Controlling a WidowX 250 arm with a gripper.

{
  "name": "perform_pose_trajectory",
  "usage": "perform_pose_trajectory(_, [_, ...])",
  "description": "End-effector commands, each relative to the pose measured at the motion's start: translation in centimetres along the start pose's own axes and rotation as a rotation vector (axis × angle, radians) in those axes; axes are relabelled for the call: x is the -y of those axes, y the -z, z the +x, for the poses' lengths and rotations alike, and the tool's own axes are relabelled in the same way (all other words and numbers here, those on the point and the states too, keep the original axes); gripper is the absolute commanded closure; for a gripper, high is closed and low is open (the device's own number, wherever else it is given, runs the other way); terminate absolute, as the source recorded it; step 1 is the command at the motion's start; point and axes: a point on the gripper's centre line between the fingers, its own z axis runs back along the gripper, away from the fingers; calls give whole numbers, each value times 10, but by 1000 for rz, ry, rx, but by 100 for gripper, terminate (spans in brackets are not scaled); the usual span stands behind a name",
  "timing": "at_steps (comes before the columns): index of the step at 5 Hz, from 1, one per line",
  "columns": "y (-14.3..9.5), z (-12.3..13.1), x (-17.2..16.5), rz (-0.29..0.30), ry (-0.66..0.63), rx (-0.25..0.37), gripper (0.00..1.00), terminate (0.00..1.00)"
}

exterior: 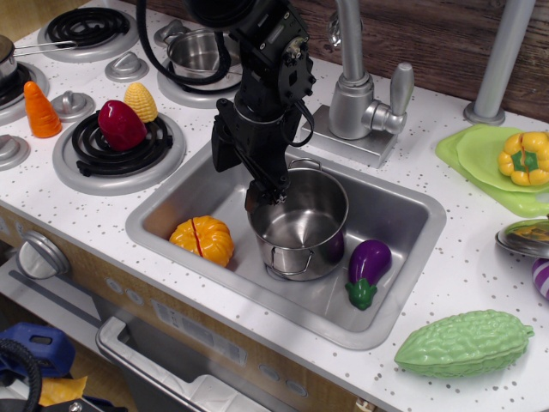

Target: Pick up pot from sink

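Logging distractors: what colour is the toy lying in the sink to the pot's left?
Orange: the pumpkin toy, clearest in the observation.image view.

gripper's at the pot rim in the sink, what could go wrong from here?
1. The gripper sits at one edge of the pot, so an off-centre hold may tilt or slip on the shiny wall.
2. The eggplant lies right against the pot, the pumpkin close by; a swinging pot could knock them.
3. The faucet stands just behind the sink; a straight lift may crowd it.
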Motion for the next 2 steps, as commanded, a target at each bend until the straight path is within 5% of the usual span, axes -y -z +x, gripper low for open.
perform_pose_trajectory(1, [0,0,0,0,0,0,0,0])
perform_pose_trajectory(2, [7,1,4,-24,-16,45,0,0])
